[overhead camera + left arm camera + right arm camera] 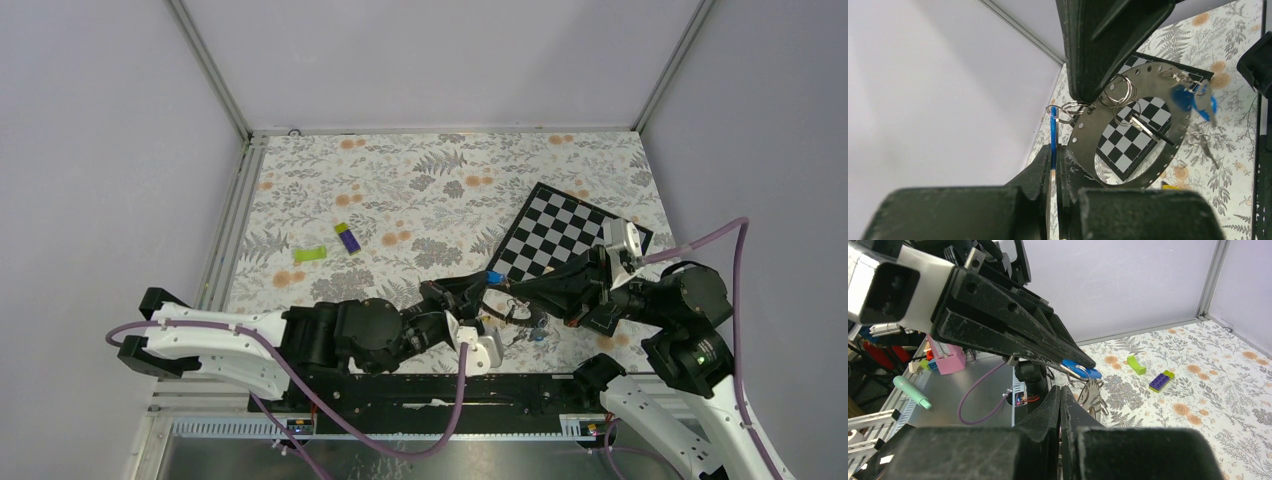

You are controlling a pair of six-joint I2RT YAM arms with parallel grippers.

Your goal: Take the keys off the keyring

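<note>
Closest to your left wrist camera, the left hand [1055,155] has its fingers pressed together on the flat head of a blue key [1053,131], seen edge-on. Small wire rings [1064,110] run from that key to the rim of the keyring [1153,82], just beyond the fingertips.

The keyring is held off the counter [420,180] between your two hands, and the chessboard [1128,142] shows through its wide hole. The right hand [1084,97] comes in from above, clamped shut on the ring's perforated rim beside those wire rings. The other keys [1194,99] hang from the rim on their own small rings: a blurred blue-headed pair on the far side and a silver one across the hole.

From the right wrist camera, the right hand's own fingers are closed tight in front of the lens, with the left hand's tips pinching the blue key just past them.

From above, both hands meet at the near middle of the counter, by the chessboard's left corner. A purple-and-green block [348,238] and a green block [309,255] lie close together to the left.
</note>
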